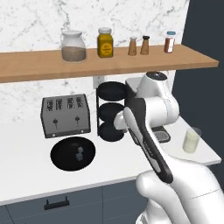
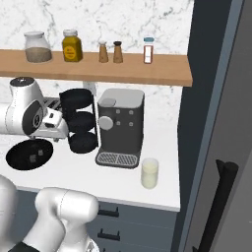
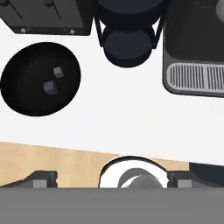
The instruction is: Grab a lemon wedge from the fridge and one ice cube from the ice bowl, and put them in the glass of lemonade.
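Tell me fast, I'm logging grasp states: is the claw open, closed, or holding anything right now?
Claw: open, holding nothing; its fingertips sit wide apart at the bottom of the hand view, high above the white counter.

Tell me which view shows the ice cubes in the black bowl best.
The hand view: it looks straight down into the black bowl, and two ice cubes stand apart clearly. The left base view shows the cubes small and close together. In the right base view they are faint grey specks beside the arm.
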